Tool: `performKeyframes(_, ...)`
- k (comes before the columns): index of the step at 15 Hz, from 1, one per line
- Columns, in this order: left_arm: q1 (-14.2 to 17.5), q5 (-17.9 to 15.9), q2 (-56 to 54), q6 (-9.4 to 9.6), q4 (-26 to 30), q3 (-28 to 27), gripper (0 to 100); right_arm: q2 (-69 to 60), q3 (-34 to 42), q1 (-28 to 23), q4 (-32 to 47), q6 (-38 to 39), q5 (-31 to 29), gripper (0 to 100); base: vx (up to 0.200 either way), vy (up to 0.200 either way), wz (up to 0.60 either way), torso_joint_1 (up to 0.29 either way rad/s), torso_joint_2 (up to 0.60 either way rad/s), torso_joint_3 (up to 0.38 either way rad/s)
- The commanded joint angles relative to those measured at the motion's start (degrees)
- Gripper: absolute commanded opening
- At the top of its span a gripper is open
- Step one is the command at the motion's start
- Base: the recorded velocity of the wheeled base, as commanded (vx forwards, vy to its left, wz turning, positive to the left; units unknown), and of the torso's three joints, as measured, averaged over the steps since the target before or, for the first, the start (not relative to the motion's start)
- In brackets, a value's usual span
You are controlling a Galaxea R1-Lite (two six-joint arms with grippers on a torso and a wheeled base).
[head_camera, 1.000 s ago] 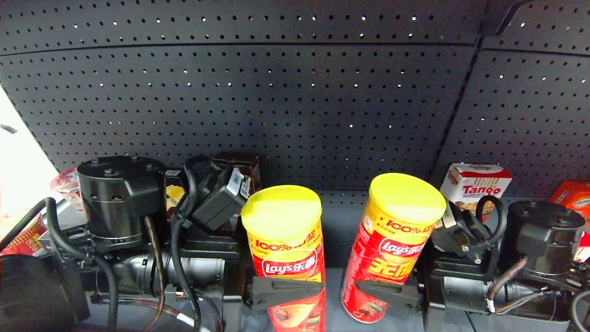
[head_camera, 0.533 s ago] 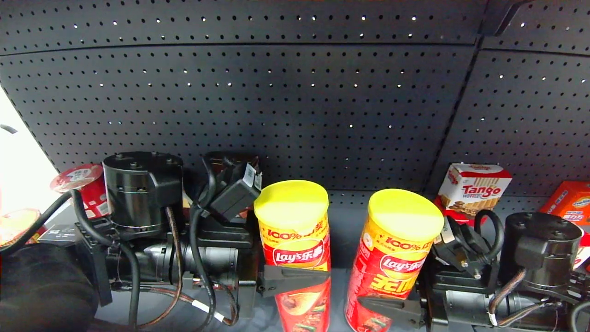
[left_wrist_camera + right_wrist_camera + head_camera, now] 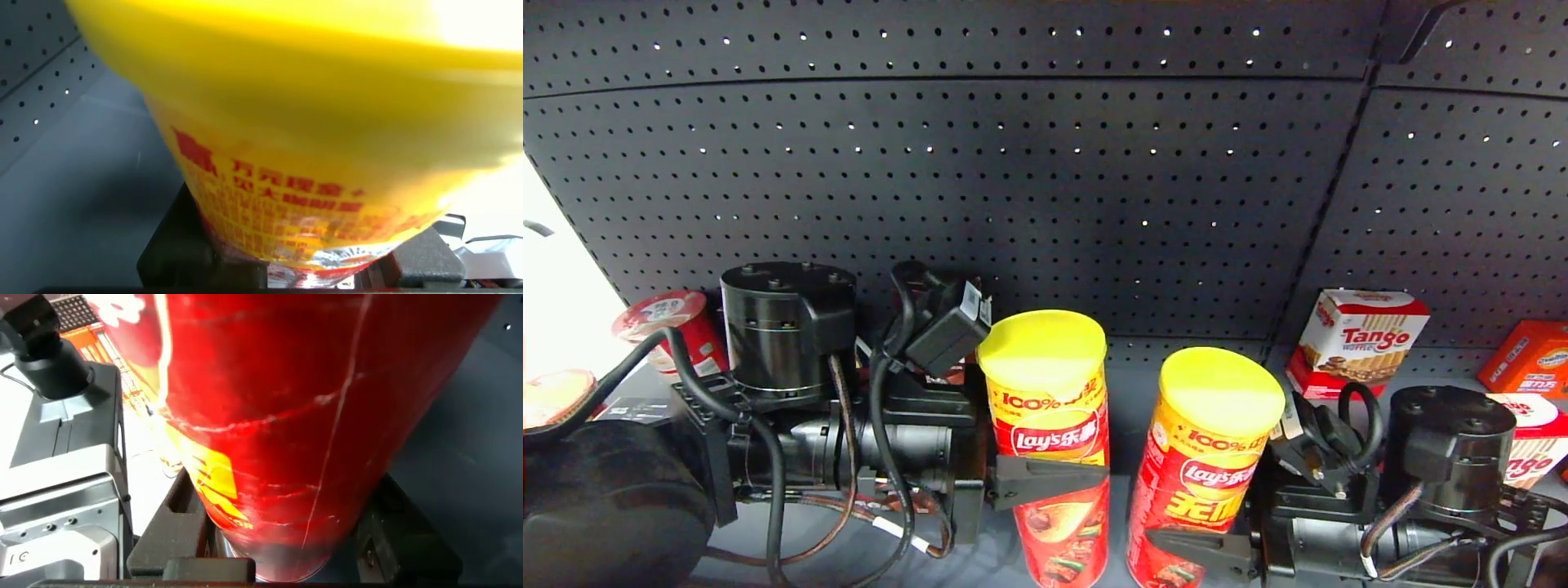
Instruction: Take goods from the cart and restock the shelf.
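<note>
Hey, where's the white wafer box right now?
In the head view the wafer box stands at the back of the shelf on the robot's right, against the pegboard, between the right-hand chip can and an orange box.

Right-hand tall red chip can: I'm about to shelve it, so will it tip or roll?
The right-hand tall red cylindrical chip can with yellow lid is narrow for its height, so it probably tips easily. Round sides: likely rolls if felled. Glossy wrap: possibly slippery.
</note>
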Motion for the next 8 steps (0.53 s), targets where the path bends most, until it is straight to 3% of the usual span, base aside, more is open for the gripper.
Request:
performKeyframes(1, -0.04, -0.02, 0.30, 0.02, -0.03, -0.05, 0, 1.35, -0.03, -0.02, -0.30, -0.01, 0.03, 0, 0.000, 0.000, 0.00, 0.000, 0.00, 0.000)
performKeyframes(2, 0.05, -0.02, 0.30, 0.02, -0.03, -0.05, 0, 1.61, -0.03, -0.02, -0.39, -0.01, 0.03, 0, 0.000, 0.000, 0.00, 0.000, 0.00, 0.000)
performKeyframes(3, 0.05, -0.02, 0.39, 0.02, -0.03, -0.05, 0, 1.96, 0.06, -0.02, -0.48, -0.19, 0.03, 100, 0.000, 0.000, 0.00, 0.000, 0.00, 0.000)
performKeyframes(8, -0.04, -0.02, 0.56, 0.10, -0.03, 0.22, 0, 1.43, 0.58, -0.02, -0.39, -0.80, -0.15, 100, 0.000, 0.000, 0.00, 0.000, 0.00, 0.000)
